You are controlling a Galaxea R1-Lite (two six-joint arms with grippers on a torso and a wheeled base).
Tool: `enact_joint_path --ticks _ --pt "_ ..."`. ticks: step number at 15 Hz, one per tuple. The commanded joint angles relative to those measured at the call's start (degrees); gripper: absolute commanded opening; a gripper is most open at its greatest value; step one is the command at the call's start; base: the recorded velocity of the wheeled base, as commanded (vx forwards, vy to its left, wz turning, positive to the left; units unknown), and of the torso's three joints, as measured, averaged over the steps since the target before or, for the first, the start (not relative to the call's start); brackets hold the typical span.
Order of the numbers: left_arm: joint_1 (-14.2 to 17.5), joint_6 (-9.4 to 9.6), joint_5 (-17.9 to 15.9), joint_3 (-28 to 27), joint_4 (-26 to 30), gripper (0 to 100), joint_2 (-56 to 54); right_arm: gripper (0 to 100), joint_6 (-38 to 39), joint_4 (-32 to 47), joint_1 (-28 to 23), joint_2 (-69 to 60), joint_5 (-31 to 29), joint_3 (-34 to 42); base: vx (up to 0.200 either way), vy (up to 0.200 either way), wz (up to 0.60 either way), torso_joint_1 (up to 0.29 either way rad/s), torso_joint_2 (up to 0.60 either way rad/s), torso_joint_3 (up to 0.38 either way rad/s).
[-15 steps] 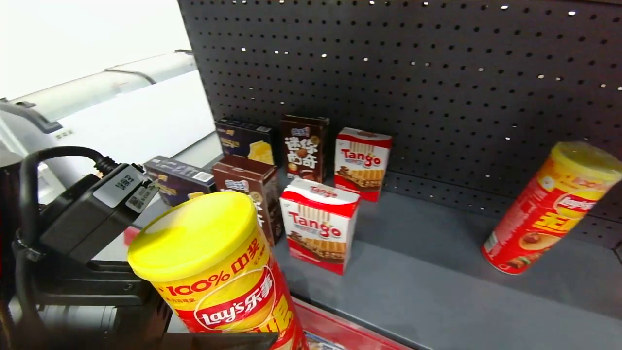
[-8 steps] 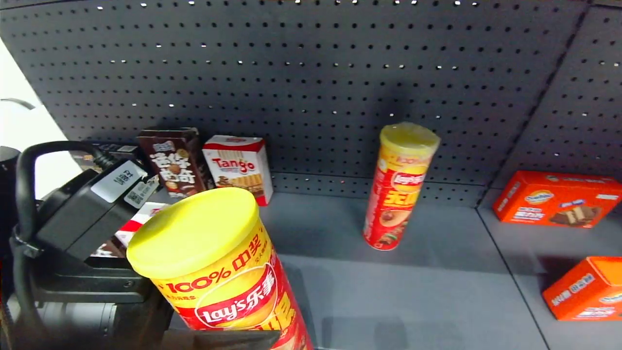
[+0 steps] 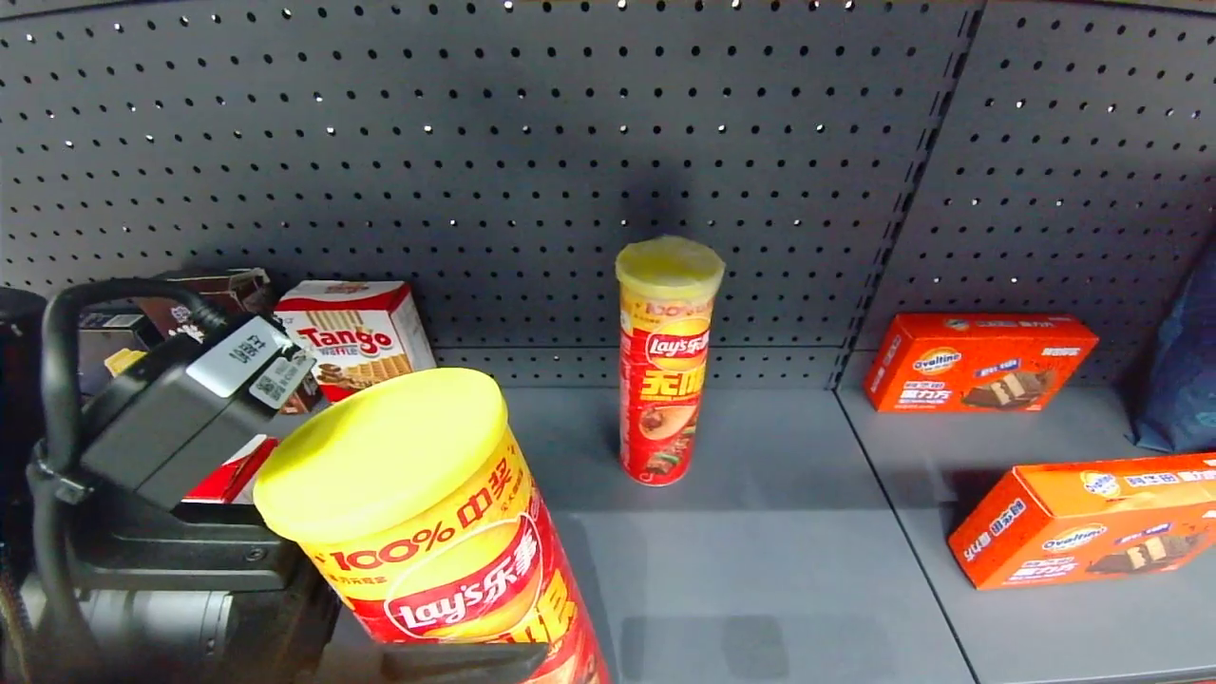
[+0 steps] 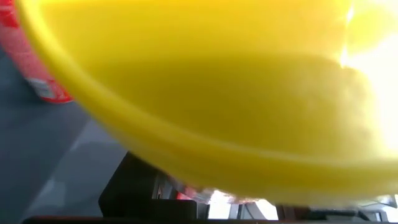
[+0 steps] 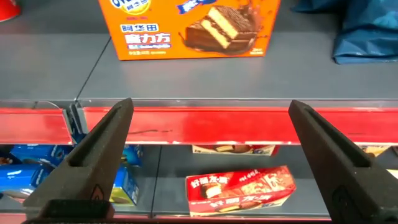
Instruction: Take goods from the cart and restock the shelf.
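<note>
Two chip cans: a held can [image 3: 427,532] at lower left of the head view, tilted, pinched in the left gripper [image 3: 456,663]; a standing can [image 3: 665,370] upright at centre on the grey shelf [image 3: 760,570], near the pegboard [image 3: 570,142]. At right, one orange box [image 3: 978,361] against the pegboard, a second orange box [image 3: 1083,522] lower down. At left, a wafer box [image 3: 351,332]. Right gripper [image 5: 210,106] spread wide, facing the red shelf edge [image 5: 186,121].

Two chip cans [image 3: 418,513] [image 3: 665,361], two orange boxes [image 3: 978,361] [image 3: 1083,518], one blue bag [image 3: 1178,361].
</note>
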Motion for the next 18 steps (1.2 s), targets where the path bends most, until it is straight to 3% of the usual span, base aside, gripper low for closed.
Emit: enact_joint_path --ticks 1,3,12,13,14,16,18 --pt "0.03 -0.09 -0.01 0.12 -0.03 0 0.05 100 0.00 -0.02 -0.02 0.07 0.06 0.00 0.000 0.000 0.00 0.000 0.00 0.000" --pt "0.03 -0.01 -0.01 0.21 -0.03 0 0.05 100 -0.18 -0.02 -0.02 0.07 0.23 0.00 0.000 0.000 0.60 0.005 0.01 0.002" --pt "0.47 -0.01 0.08 0.56 -0.03 0 -0.04 100 -0.97 -0.98 -0.64 3.24 -1.09 -2.11 0.000 0.000 0.00 0.000 0.00 0.000" --pt "0.47 -0.09 -0.01 0.12 -0.03 0 -0.04 100 -0.27 -1.69 -0.38 9.21 -0.47 -12.57 0.000 0.000 0.00 0.000 0.00 0.000" --pt "0.38 -0.01 -0.01 0.04 -0.47 0 0.57 100 2.72 2.09 1.12 21.87 4.89 -24.17 0.000 0.000 0.00 0.000 0.00 0.000" --pt "0.47 -0.01 -0.01 -0.40 -0.82 0 1.37 100 2.72 3.68 3.23 26.18 12.98 -31.73 0.000 0.000 0.00 0.000 0.00 0.000" --pt "0.56 -0.09 -0.01 -0.31 -0.38 0 1.37 100 -0.97 4.12 4.55 34.97 13.86 -38.23 0.000 0.000 0.00 0.000 0.00 0.000"
